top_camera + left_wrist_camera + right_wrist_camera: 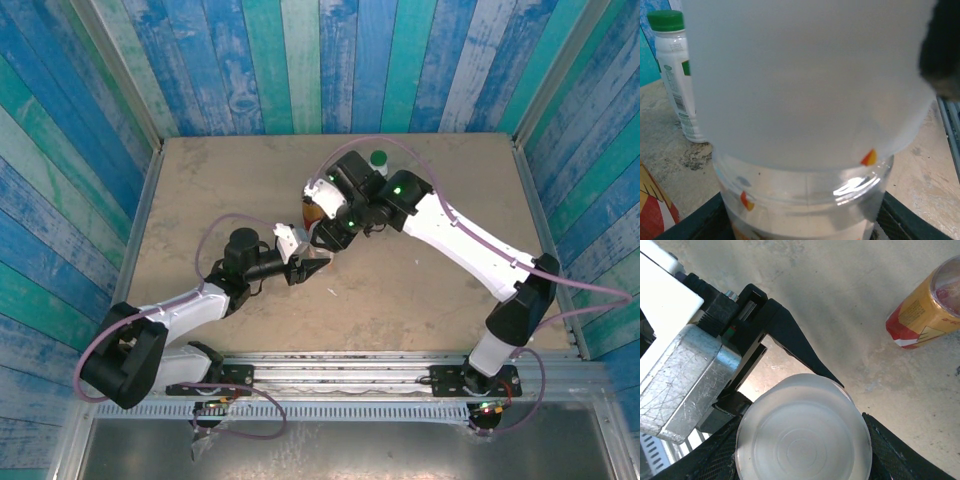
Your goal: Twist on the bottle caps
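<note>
**Pale grey cap on the clear bottle, a pincer closed on each**

The pale grey cap (pixel 802 437) sits over the mouth of the clear bottle (pixel 805 200). It is so close to the left wrist camera that it blurs into a pale mass, and the join of cap and neck is hard to make out.

The right pincer (pixel 805 455) clamps the cap from above, one finger on either side and the jaws apart by the cap's width. Its fingers are cut off by the bottom edge of its own view.

The left pincer (pixel 805 225) is closed on the sides of the clear bottle below the cap, with only the edges of its fingers showing in the bottom corners.

Beyond the left pincer, to its left, the white bottle (pixel 682 90) stands upright on the table (pixel 840 290) with the dark green cap (pixel 665 20) on it.

The amber bottle (pixel 922 310) is well apart from the right pincer, cut by the frame edge. I cannot tell whether it is capped.
</note>
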Tool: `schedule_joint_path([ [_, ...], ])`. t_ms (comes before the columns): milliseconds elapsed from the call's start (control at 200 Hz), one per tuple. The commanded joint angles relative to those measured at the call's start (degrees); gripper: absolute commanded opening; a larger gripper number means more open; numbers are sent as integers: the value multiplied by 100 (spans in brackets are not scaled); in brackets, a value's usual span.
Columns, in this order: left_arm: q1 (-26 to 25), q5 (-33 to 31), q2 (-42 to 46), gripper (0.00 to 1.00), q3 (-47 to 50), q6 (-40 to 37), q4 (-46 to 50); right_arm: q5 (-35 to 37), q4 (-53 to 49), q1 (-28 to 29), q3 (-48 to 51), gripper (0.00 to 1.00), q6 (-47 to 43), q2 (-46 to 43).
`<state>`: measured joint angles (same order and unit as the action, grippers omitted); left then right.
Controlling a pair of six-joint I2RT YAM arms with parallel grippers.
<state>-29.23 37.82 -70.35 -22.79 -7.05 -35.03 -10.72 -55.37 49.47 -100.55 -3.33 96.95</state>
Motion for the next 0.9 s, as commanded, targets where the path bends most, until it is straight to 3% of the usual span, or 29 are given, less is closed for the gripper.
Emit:
schedule_joint_path([
  [0, -12, 68, 3, 54, -131, 31, -266, 198, -436, 123, -163, 52, -132, 173],
  [291, -12, 89, -1, 54, -104, 57, -312, 497, -792, -41, -523, 54, 279, 316],
  [601, -12, 101, -65, 54, -121, 125, -403, -482, -824, 36, -615, 53, 40, 468],
  [892, -12, 107, -49, 54, -115, 169, -426, 0, -1019, 111, -578, 54, -309, 432],
])
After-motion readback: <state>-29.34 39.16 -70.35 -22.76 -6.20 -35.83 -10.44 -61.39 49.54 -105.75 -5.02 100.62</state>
